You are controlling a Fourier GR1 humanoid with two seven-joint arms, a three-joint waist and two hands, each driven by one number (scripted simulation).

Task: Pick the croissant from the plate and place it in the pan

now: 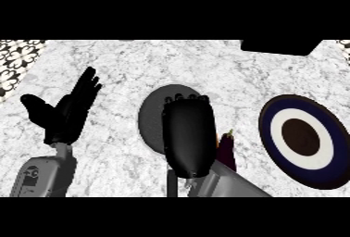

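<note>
My right hand [187,136] hovers over the dark grey pan [152,118] in the middle of the counter, back of the hand up. Its fingers curl downward, so only the knuckles show at its far end. The croissant shows nowhere; the hand covers whatever it holds. The plate [335,152], navy with a white ring and a dark centre, lies at the right with nothing on it. My left hand [67,113] rests open at the left, fingers up, well apart from the pan.
A purple eggplant [227,152] lies between my right forearm and the plate. The pan's handle [171,183] points toward me beside the forearm. A black object [280,46] sits at the far right edge. Patterned tiles [17,55] border the counter's left side.
</note>
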